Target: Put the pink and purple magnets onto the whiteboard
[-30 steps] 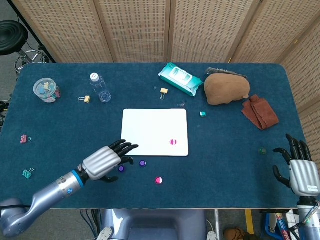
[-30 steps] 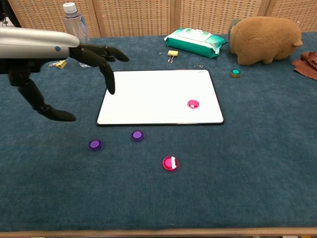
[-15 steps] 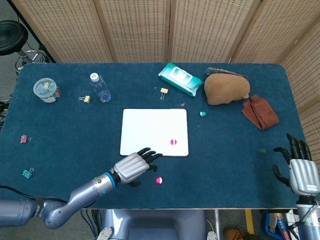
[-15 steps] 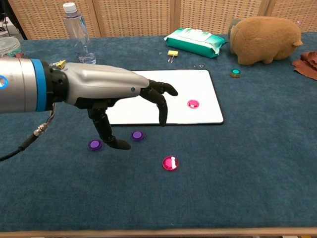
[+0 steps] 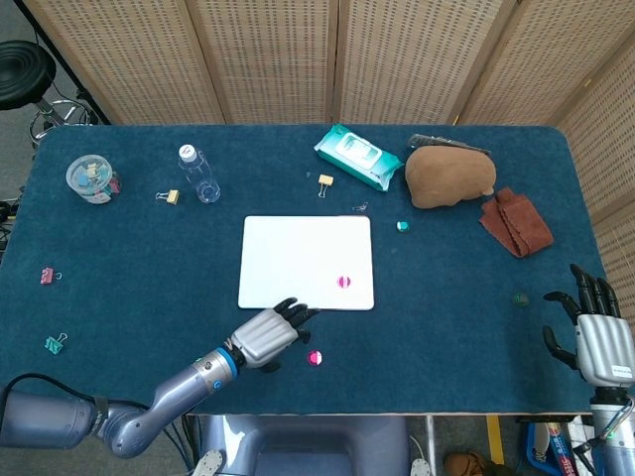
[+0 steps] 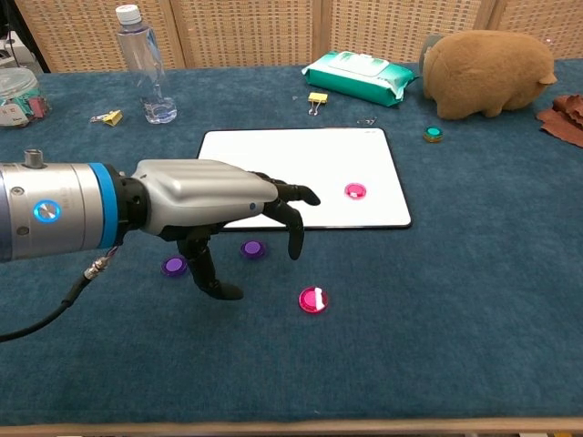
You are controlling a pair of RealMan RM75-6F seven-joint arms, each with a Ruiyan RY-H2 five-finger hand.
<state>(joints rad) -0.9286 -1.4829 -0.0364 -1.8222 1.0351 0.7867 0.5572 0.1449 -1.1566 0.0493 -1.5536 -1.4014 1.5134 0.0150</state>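
The whiteboard lies mid-table with one pink magnet on it near its front right. A second pink magnet lies on the cloth in front of the board. Two purple magnets sit on the cloth near the board's front edge. My left hand hovers over them with fingers apart and pointing down, holding nothing; it hides them in the head view. My right hand hovers open at the table's front right edge.
A water bottle, a wipes pack, a brown plush toy and a brown cloth stand along the back. A green magnet lies right of the board. Binder clips and a jar are at the left.
My left hand has swung right along the board's front edge and come down lower over the purple magnets. The magnets and my right hand have not moved.
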